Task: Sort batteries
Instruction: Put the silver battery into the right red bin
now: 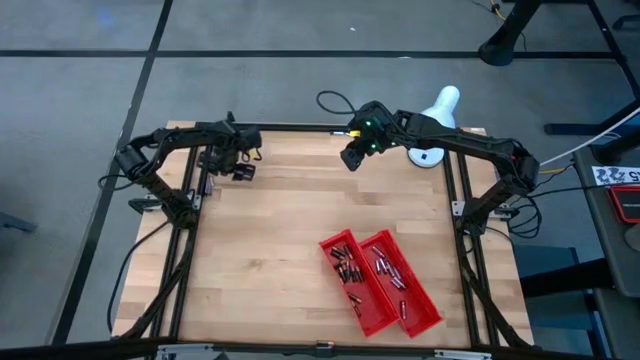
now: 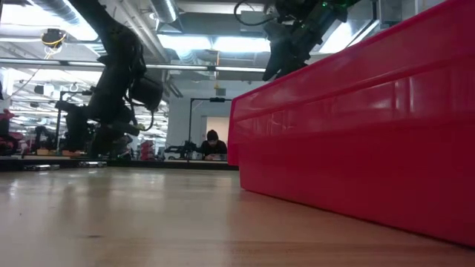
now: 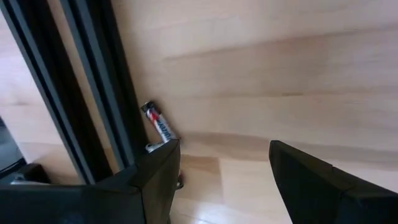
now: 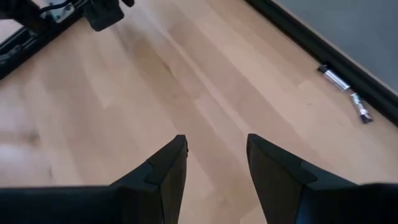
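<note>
Seemingly the step in hand is reaching for strays, for from above both arms hang over the far edge of the desk [image 1: 270,220], the left claw [image 1: 240,165] near the far-left corner, the right claw [image 1: 355,152] near the middle, while most batteries [image 1: 375,270] lie in the two red trays [image 1: 424,312] near the front; the low view gives only a tray wall and both arms raised; the left wrist view alone shows a stray battery [image 3: 158,126] against the black frame rail [image 3: 99,81], just beside that claw's wide-open, empty fingers, so the next move calls for closing around it; the right wrist view shows two more cells [image 4: 345,93] by the desk's edge, its claw parted and empty.
</note>
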Controlling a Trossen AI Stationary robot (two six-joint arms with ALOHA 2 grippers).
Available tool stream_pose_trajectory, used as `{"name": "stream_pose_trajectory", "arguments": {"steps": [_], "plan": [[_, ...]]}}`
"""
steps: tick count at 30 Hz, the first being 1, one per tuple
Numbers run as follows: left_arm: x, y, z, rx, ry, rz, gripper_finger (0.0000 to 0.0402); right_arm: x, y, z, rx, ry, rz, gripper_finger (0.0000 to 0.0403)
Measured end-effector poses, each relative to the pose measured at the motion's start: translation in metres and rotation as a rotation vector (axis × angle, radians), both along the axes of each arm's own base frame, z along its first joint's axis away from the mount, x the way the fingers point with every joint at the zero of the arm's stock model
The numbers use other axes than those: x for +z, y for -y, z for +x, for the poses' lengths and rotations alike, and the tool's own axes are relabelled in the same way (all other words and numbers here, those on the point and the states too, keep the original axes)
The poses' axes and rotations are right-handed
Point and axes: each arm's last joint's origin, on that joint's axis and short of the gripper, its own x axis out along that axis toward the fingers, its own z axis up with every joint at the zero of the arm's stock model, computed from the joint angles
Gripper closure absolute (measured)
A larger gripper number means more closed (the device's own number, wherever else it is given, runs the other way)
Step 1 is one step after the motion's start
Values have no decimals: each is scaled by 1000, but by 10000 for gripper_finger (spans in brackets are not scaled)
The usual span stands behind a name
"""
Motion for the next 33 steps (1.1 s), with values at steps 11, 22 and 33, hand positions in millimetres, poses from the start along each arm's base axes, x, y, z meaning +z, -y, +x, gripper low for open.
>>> {"name": "stream_pose_trajectory", "arguments": {"steps": [11,22,33], "plan": [[-7,-3,-28,-37,-79,-138,164,1,-1,1,23,15,21,233],[-23,-5,-41,10,4,-171,164,0,-1,0,24,2,27,233],[-26,-22,-57,96,96,-156,164,-1,-2,-1,21,-6,33,233]]}}
